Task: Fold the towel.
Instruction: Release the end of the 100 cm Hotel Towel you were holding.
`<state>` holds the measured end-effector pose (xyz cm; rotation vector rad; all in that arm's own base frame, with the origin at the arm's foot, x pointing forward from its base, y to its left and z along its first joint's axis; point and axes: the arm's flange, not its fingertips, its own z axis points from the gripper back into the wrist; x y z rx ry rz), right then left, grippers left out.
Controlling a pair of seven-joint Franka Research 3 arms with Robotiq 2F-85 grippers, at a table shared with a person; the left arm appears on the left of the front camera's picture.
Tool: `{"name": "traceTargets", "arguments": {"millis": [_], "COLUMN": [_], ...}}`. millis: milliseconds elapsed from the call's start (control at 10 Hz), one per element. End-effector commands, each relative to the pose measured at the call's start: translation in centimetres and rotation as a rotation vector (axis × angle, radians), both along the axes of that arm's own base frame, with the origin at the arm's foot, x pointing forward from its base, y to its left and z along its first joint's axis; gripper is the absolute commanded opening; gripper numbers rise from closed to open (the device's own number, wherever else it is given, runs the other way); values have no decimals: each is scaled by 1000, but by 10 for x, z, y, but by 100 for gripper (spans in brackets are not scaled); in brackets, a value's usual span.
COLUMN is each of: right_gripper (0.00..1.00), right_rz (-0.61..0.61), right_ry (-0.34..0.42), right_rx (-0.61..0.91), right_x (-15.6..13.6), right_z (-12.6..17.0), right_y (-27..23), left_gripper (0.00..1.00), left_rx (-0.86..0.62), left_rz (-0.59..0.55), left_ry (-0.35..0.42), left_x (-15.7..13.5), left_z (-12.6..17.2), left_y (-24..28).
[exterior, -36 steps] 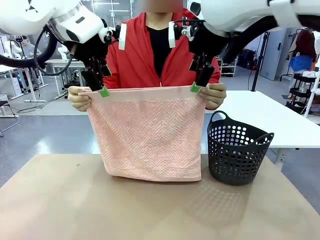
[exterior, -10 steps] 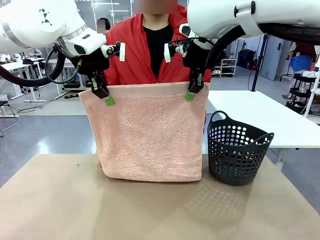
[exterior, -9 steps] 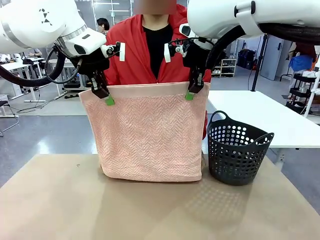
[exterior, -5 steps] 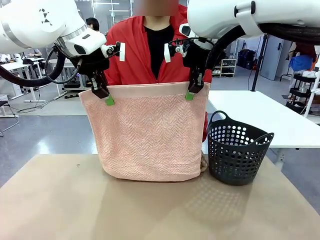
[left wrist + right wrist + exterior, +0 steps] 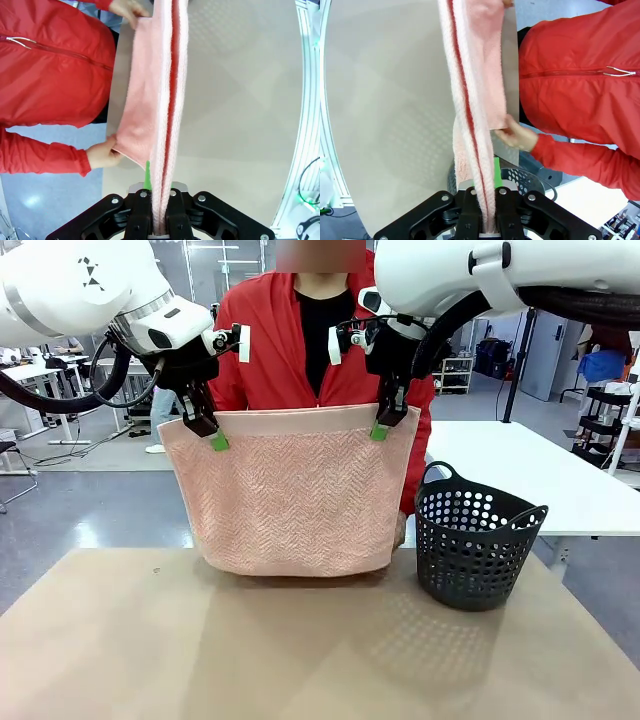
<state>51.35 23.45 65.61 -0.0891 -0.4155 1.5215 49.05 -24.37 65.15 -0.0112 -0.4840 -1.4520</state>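
The salmon-pink towel (image 5: 290,490) hangs upright over the table's far edge, held by its top hem. My left gripper (image 5: 212,435) is shut on the top left corner and my right gripper (image 5: 380,425) is shut on the top right corner. In the left wrist view the towel (image 5: 160,100) runs doubled away from my pinched fingers (image 5: 145,220), and a person's hand (image 5: 102,152) grips its lower corner from behind. In the right wrist view the towel (image 5: 470,75) hangs likewise, with the person's other hand (image 5: 517,135) on the other lower corner.
A dark perforated basket (image 5: 475,545) stands on the table (image 5: 300,660) just right of the towel. The person in a red jacket (image 5: 270,360) stands behind the towel at the far side. A white table (image 5: 530,470) lies at the back right.
The person's hands have taken the towel's lower corners from behind, and its bottom edge has risen off the table edge. Both grippers stay in place, shut on the top corners.
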Motion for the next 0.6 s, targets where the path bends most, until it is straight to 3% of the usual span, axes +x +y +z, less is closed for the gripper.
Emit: {"name": "traceTargets", "arguments": {"millis": [0,500], "right_gripper": [0,0], "right_rz": [-1,-1], "right_ry": [-2,-2], "right_rx": [-2,-2], "right_x": [0,0], "right_z": [-1,-1], "right_y": [-2,-2], "left_gripper": [0,0], "left_rx": [2,2], "left_rz": [2,2], "left_ry": [-14,-14], "left_x": [1,1], "left_z": [2,2], "left_y": [1,1]}}
